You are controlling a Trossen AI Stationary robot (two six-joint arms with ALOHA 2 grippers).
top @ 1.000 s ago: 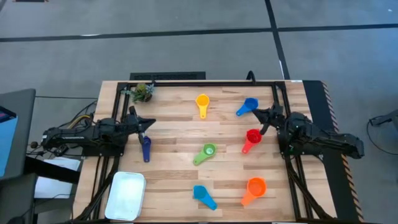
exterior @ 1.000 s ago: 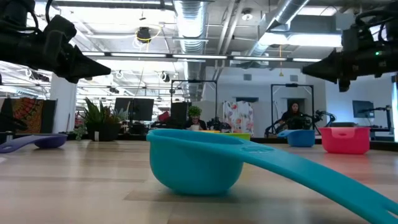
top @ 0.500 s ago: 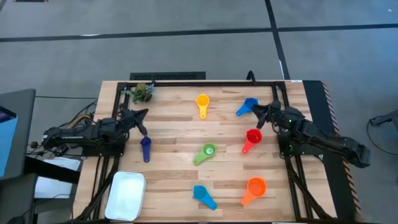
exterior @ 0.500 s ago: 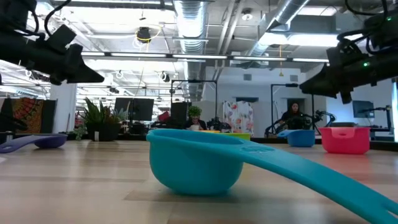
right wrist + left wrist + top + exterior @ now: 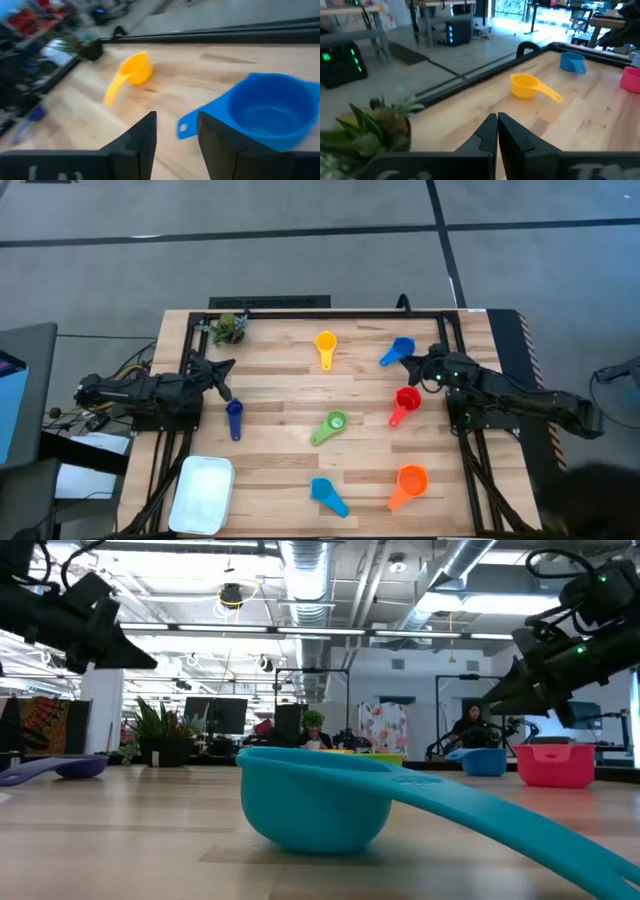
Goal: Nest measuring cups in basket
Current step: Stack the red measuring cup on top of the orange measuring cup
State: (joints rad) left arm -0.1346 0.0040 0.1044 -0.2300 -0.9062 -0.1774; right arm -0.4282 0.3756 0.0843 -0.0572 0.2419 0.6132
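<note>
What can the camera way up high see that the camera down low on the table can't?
Only the high view shows the white basket and the orange cup. Only the low view shows the room behind, with ceiling pipes and a person far off. Both show the light blue cup, the red cup, the left gripper and the right gripper.

I can't read any words, numbers or signs here. The cups near my grippers have no writing I can make out, and nothing in the room behind the table is clear enough to read.
</note>
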